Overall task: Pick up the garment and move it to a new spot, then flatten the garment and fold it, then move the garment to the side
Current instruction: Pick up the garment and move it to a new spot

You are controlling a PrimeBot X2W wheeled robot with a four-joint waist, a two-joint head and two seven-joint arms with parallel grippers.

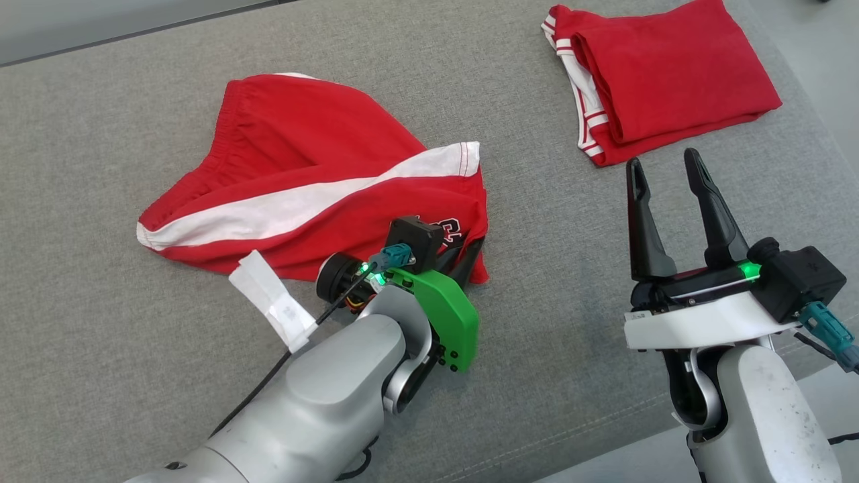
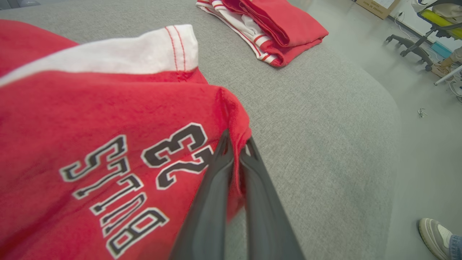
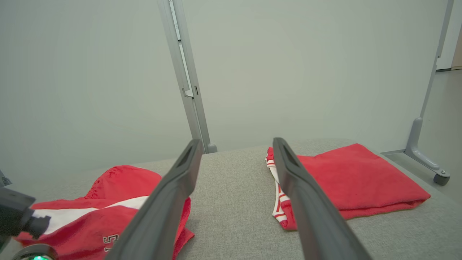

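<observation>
Crumpled red fabric shorts with white stripe point(image 1: 302, 188) lying mid grey fabric worktop point(image 1: 121, 107). Hem corner pinched by left end effector point(image 2: 236, 146); right end effector point(image 1: 664, 168) spread wide, empty. Risk: shallow edge pinch lost on lift, shorts dropped.

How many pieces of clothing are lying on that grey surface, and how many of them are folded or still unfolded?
Unfolded red garment: 1
Folded red garment: 1
Total: 2

Red shorts point(image 2: 72, 108): black print "BULLS 23", seen upside-down.
</observation>
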